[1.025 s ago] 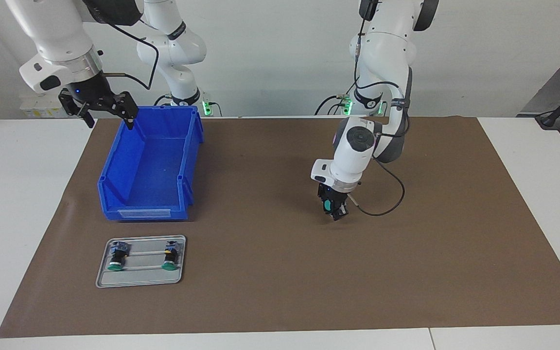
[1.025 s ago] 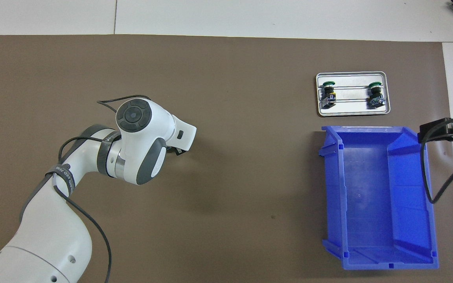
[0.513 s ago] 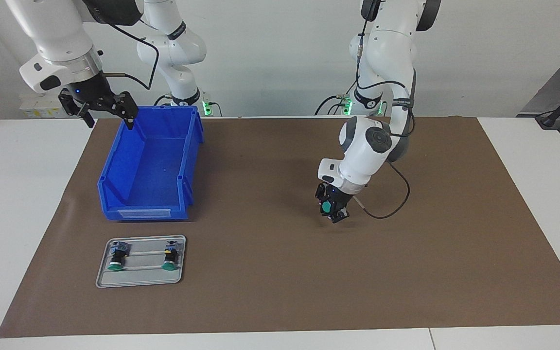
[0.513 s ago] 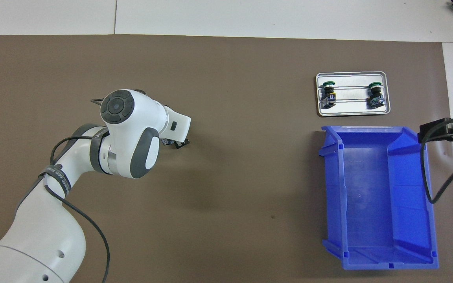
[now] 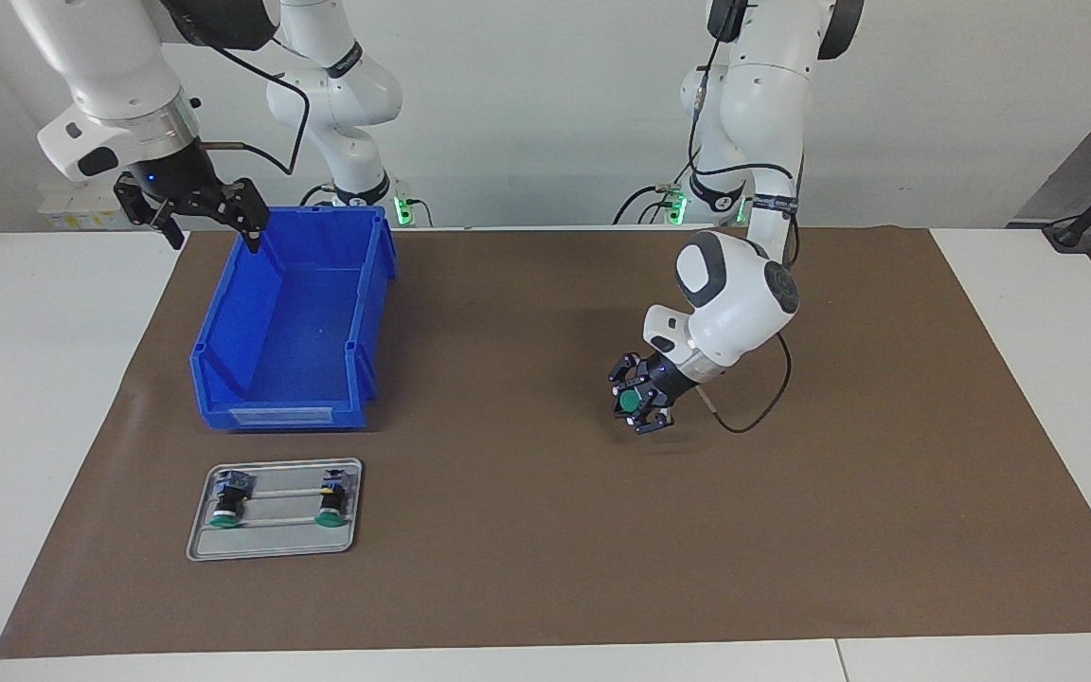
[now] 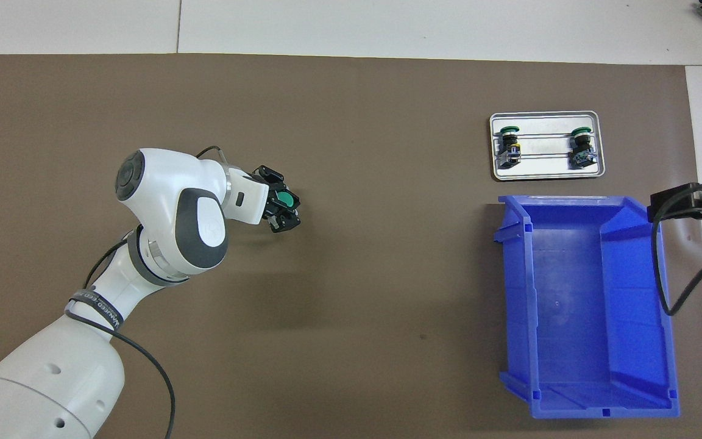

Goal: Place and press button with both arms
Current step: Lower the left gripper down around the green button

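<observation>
My left gripper (image 5: 638, 405) hangs low over the middle of the brown mat, tilted sideways and shut on a button (image 5: 630, 402). The button's green cap (image 6: 287, 199) faces away from the robots. Two more buttons (image 5: 223, 510) (image 5: 328, 508) lie on a small metal tray (image 5: 271, 547), their green caps pointing away from the robots. My right gripper (image 5: 214, 233) waits open, raised over the corner of the blue bin (image 5: 290, 322) at the right arm's end. Only its edge (image 6: 689, 204) shows in the overhead view.
The blue bin (image 6: 582, 305) has nothing in it and stands nearer to the robots than the tray (image 6: 546, 174). The brown mat (image 5: 545, 530) covers most of the white table. A black cable loops from the left wrist.
The left wrist has swung round and tilted, turning the gripper from pointing down to pointing at a slant, so the held button's green cap now shows from above. The right arm has not moved.
</observation>
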Robot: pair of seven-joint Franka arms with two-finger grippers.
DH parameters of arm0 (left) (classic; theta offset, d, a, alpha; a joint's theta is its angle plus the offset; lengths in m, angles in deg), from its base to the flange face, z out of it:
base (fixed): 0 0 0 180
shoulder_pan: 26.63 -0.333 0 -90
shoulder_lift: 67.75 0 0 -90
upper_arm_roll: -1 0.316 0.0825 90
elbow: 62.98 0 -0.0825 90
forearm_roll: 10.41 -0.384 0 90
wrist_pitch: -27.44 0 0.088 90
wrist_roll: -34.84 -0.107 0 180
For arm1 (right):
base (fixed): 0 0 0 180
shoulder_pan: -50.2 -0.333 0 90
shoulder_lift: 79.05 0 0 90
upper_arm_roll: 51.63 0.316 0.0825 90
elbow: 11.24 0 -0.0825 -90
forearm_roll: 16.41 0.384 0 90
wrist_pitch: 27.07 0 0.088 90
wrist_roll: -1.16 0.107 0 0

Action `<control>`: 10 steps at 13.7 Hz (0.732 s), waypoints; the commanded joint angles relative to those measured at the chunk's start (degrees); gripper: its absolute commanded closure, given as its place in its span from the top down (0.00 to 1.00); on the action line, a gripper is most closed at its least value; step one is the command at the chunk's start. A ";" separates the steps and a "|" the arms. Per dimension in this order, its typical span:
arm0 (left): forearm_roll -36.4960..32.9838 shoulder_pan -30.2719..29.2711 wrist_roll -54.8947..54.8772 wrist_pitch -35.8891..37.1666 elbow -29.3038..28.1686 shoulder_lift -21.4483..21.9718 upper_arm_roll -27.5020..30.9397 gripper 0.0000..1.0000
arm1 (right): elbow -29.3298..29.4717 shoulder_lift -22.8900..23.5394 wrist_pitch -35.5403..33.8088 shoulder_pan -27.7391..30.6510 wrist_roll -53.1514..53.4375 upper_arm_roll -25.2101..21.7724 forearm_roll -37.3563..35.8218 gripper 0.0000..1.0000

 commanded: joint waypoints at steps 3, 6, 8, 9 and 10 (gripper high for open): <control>11.89 -1.53 -13.83 -1.69 -5.45 3.47 -0.71 0.11 | -0.28 -0.27 -0.08 0.27 -1.42 0.30 -0.57 1.00; 15.13 -1.54 -17.16 -1.60 -6.50 3.83 -0.80 0.07 | -0.28 -0.27 0.00 0.27 -1.42 0.30 -0.57 1.00; 16.81 -1.62 -19.72 -0.37 -7.64 4.44 -0.80 0.06 | -0.28 -0.27 0.01 0.27 -1.42 0.30 -0.57 1.00; 17.25 -2.23 -19.73 2.07 -7.65 4.96 -0.80 0.06 | -0.28 -0.35 -0.08 0.27 -1.42 0.30 -0.57 1.00; 17.69 -3.11 -19.90 4.53 -7.65 5.23 -0.80 0.06 | -0.28 -0.35 -0.08 0.27 -1.42 0.30 -0.57 1.00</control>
